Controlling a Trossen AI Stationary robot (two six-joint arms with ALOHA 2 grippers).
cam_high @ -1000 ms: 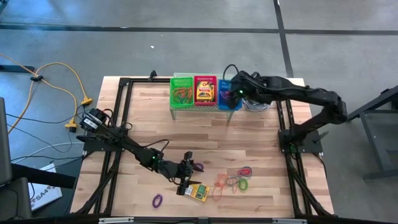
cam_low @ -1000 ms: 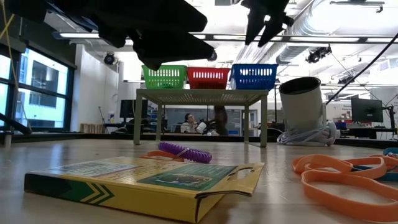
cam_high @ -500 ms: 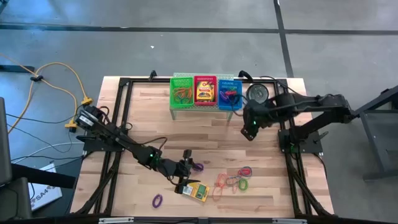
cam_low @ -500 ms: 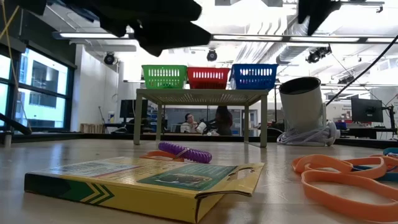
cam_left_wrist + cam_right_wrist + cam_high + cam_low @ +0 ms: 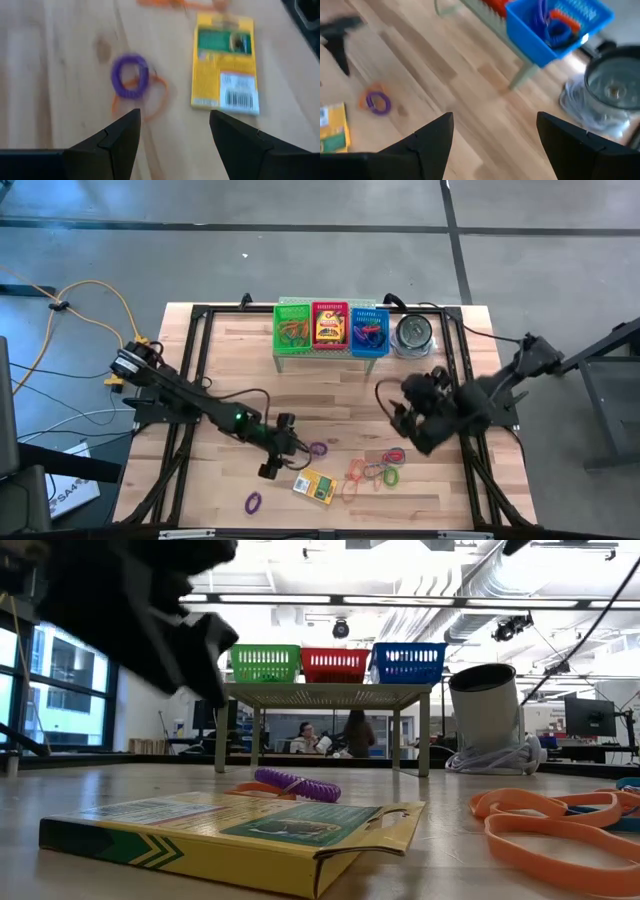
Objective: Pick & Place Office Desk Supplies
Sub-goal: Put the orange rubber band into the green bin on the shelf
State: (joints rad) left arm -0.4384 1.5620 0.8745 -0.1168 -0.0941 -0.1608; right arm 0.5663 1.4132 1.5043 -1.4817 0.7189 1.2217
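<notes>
A yellow-and-green crayon box (image 5: pixel 315 486) lies flat near the table's near edge and fills the foreground of the low view (image 5: pixel 230 840). Beside it lie a purple coil loop (image 5: pixel 318 449) on an orange band, a heap of rubber bands (image 5: pixel 378 470) in orange, red and green, and another purple loop (image 5: pixel 252 502). My left gripper (image 5: pixel 268 470) is open and hovers just left of the crayon box (image 5: pixel 225 67) and the coil (image 5: pixel 130 75). My right gripper (image 5: pixel 395 418) is also open, in the air above the table, just beyond the heap.
A small raised stand at the far edge carries green (image 5: pixel 293 328), red (image 5: pixel 330 328) and blue (image 5: pixel 368 330) mesh baskets holding bands and a crayon box. A round metal tin (image 5: pixel 413 332) stands to their right on coiled cable. Bare wood lies between stand and supplies.
My right gripper has swung from above the blue basket toward the near edge and now hangs just beyond the rubber-band heap. My left gripper has drawn away from over the crayon box toward the table's left. The supplies on the table have stayed where they were.
</notes>
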